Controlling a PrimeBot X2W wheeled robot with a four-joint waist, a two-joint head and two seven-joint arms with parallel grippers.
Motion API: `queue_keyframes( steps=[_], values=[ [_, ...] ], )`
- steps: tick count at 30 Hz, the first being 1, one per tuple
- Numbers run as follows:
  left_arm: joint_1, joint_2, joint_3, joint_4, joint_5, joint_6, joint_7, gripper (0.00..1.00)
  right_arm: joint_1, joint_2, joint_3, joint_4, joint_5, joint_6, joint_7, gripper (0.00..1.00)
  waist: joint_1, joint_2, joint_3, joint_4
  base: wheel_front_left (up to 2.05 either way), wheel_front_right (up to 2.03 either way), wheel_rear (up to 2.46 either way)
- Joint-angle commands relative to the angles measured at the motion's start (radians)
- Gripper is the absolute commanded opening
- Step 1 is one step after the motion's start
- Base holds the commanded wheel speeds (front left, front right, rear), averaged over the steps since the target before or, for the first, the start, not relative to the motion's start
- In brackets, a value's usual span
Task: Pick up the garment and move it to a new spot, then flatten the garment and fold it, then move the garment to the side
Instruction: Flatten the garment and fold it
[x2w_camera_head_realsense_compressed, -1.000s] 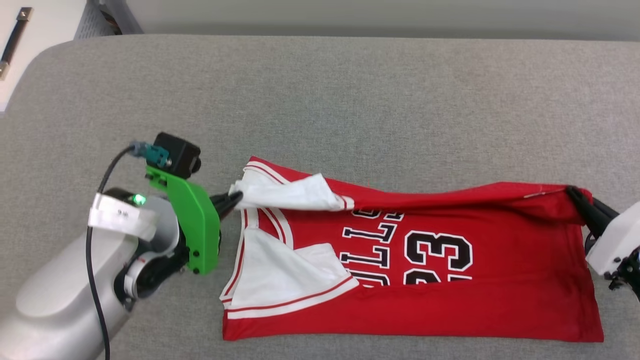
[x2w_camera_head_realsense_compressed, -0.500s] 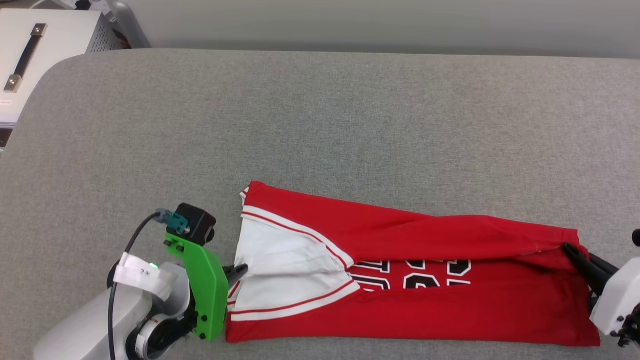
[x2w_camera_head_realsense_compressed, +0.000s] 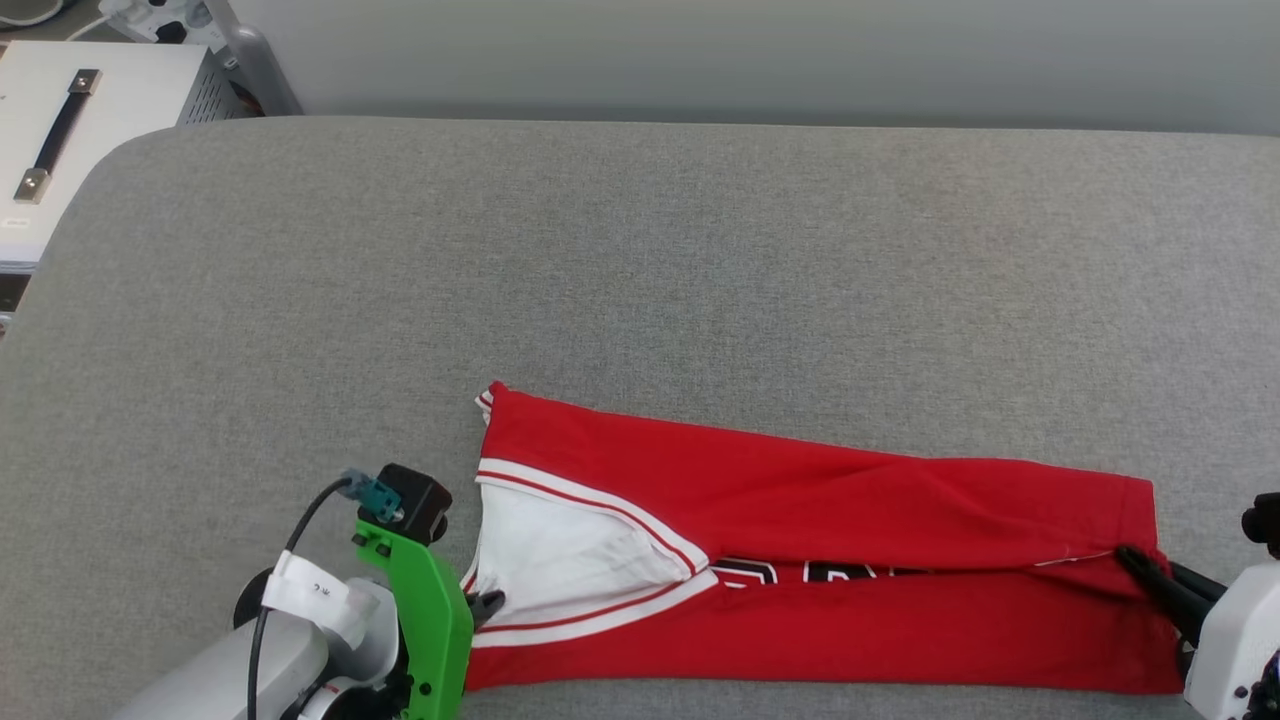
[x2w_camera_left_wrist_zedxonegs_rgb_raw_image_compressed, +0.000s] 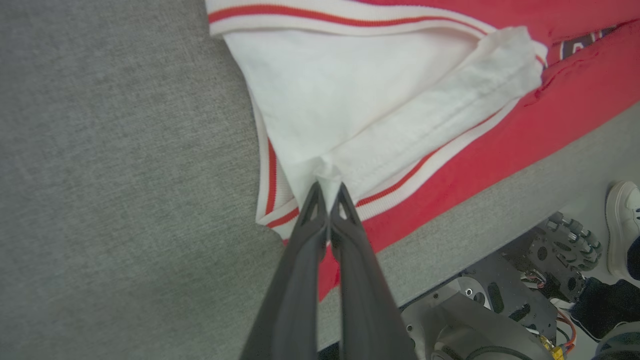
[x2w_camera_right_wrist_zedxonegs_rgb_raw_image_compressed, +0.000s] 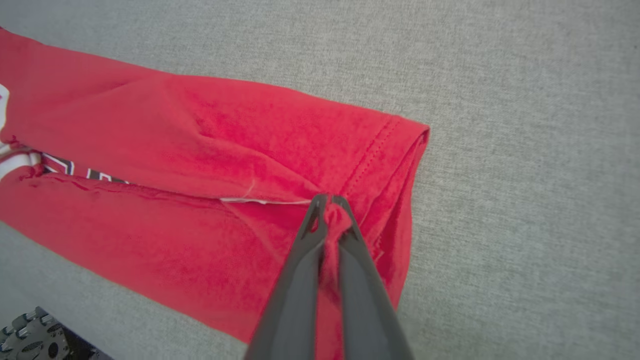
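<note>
Grey table: red shirt lies along near edge, folded lengthwise, far side folded in to meet folded-in near side. White sleeve at left end; sliver of black print at fold gap.
Head view: white box past far-left corner.
Left wrist view: wheeled base and shoe below table edge.
Left end effector clenched on sleeve seam.
Right end effector clenched on hem corner.

From the head I look forward and down across the grey padded surface, far edge at 12 o'clock. My left wrist view sits close over the sleeve end of the garment at 7 o'clock; my right wrist view sits close over its hem at 4 o'clock. All three share that cloth.
</note>
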Motion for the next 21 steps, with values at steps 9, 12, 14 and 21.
queue_keyframes(
  steps=[9,12,14,21],
  values=[
    [0.017,-0.037,-0.018,0.057,0.022,-0.013,-0.03,1.0,-0.009,0.017,0.031,0.042,-0.013,-0.001,0.012,1.0,0.0001,0.0,-0.009,-0.002,0.0,0.0,0.0],
    [0.025,-0.044,-0.012,0.065,0.016,-0.016,-0.05,1.0,-0.002,0.009,0.032,0.034,-0.002,-0.001,0.023,1.0,0.0001,0.0,-0.025,-0.002,0.0,0.0,0.0],
    [0.031,-0.044,-0.004,0.065,0.011,-0.014,-0.065,1.0,0.006,0.005,0.019,0.023,0.017,-0.001,0.033,1.0,0.0001,0.0,-0.039,-0.003,0.0,0.0,0.0],
    [0.051,-0.045,0.063,0.037,-0.001,0.011,-0.187,1.0,0.052,-0.012,-0.071,-0.06,0.091,-0.001,0.11,1.0,0.0001,0.0,-0.084,-0.008,0.0,0.0,0.0]
  ],
)
